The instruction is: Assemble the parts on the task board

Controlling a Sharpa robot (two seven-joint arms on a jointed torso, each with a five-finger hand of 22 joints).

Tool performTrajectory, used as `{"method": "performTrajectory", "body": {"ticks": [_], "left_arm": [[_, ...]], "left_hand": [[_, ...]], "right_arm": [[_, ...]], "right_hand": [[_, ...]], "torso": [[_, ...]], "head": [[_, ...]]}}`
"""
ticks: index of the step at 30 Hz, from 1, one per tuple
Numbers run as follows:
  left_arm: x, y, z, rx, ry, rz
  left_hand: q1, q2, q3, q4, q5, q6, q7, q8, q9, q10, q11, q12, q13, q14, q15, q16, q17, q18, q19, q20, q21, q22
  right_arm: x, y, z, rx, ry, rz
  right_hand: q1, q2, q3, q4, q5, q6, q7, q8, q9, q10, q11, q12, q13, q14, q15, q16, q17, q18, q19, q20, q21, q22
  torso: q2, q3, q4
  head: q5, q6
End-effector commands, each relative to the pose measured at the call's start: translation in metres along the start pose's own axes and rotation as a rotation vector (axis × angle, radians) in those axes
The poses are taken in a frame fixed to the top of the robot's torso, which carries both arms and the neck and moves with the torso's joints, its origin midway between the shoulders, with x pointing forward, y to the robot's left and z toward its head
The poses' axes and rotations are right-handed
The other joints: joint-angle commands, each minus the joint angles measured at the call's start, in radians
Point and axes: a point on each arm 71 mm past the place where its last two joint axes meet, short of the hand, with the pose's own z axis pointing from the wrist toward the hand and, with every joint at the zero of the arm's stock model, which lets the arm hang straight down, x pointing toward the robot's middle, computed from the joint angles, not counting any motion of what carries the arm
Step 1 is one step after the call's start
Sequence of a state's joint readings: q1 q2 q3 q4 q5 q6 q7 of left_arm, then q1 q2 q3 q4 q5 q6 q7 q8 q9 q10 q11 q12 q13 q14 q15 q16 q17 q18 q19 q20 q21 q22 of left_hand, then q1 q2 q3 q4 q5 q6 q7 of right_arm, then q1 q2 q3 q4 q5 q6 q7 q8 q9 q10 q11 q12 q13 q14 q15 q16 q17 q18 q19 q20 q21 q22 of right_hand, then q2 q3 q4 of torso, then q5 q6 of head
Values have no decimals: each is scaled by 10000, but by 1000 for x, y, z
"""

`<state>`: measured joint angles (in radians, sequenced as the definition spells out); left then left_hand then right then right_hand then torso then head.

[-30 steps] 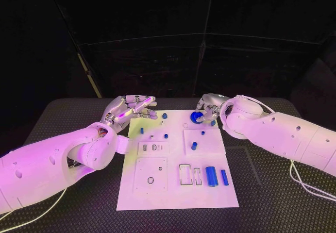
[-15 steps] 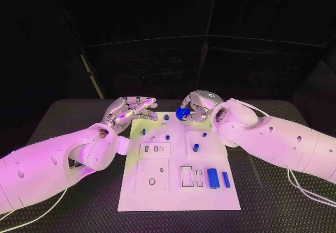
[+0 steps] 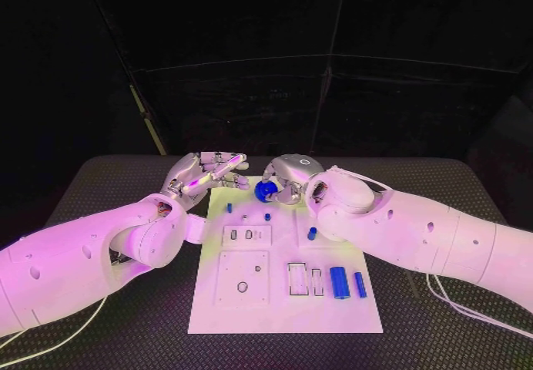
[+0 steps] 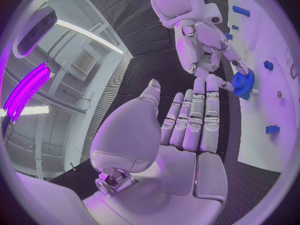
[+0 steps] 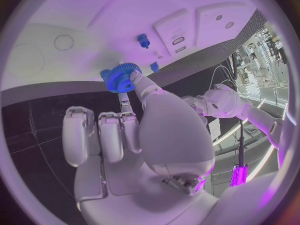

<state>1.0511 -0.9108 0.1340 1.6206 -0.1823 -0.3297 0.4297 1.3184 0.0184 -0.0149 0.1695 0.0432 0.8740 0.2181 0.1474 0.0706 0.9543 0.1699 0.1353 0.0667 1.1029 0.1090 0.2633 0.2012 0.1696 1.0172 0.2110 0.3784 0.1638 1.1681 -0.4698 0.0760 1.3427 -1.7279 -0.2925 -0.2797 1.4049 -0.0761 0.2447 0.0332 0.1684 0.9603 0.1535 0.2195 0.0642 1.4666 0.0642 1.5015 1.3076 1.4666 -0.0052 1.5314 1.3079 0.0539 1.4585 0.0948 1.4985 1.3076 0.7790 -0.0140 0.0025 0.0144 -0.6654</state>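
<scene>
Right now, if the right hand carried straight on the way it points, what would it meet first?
Either the task board or the left hand; which comes first is unclear. The right hand, holding the blue gear, points toward the board's far end, where the left hand is too; depth between the hands is unclear.

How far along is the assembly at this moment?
Early to midway. Several small blue pegs already stand in the task board. In hand: the right robot hand pinches a blue gear above the board's far end; the left robot hand is open. Left: two blue cylinders lie loose near the empty slots.
</scene>
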Motion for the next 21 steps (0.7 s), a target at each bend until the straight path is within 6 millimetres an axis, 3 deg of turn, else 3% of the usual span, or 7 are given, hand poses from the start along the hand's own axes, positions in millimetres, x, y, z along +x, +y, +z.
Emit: {"method": "performTrajectory", "body": {"ticks": [1, 16, 21], "left_arm": [[1, -2, 1, 150, 91, 1], [1, -3, 1, 194, 74, 13], [0, -3, 1, 191, 73, 15]], "left_hand": [[-4, 88, -80, -4, 39, 51, 75, -41, -16, 27, 33, -67, -9, 22, 33, -27, 10, 94, 40, 8, 11, -10], [0, 96, -84, -8, 39, 62, 71, -43, -15, 39, 31, -72, -7, 21, 33, -33, 15, 95, 39, 8, 9, -12], [0, 96, -84, -8, 39, 62, 71, -43, -15, 39, 31, -72, -7, 21, 33, -33, 15, 95, 39, 8, 9, -12]], "right_arm": [[4, 2, 4, 20, 292, -262], [14, 8, 15, 133, 245, -474], [15, 9, 18, 152, 189, -508]], "right_hand": [[-150, 15, 78, -11, -39, 220, -115, -38, 15, 477, -73, 51, 1735, 806, -94, 56, 1422, -133, 51, 3, 36, 753], [-276, -25, 155, -33, -58, 174, -92, -142, 5, 462, -56, 32, 1716, 804, -83, 53, 1414, -137, 59, 8, 41, 771], [-417, -108, 216, -64, -122, 22, -32, -308, -8, 426, -9, -11, 1668, 804, -50, 52, 1410, -141, 66, 30, 45, 784]], "torso": [[7, 8, -12], [-6, 17, -22], [2, 18, -36]], "head": [[18, -14], [52, -39], [65, -46]]}}
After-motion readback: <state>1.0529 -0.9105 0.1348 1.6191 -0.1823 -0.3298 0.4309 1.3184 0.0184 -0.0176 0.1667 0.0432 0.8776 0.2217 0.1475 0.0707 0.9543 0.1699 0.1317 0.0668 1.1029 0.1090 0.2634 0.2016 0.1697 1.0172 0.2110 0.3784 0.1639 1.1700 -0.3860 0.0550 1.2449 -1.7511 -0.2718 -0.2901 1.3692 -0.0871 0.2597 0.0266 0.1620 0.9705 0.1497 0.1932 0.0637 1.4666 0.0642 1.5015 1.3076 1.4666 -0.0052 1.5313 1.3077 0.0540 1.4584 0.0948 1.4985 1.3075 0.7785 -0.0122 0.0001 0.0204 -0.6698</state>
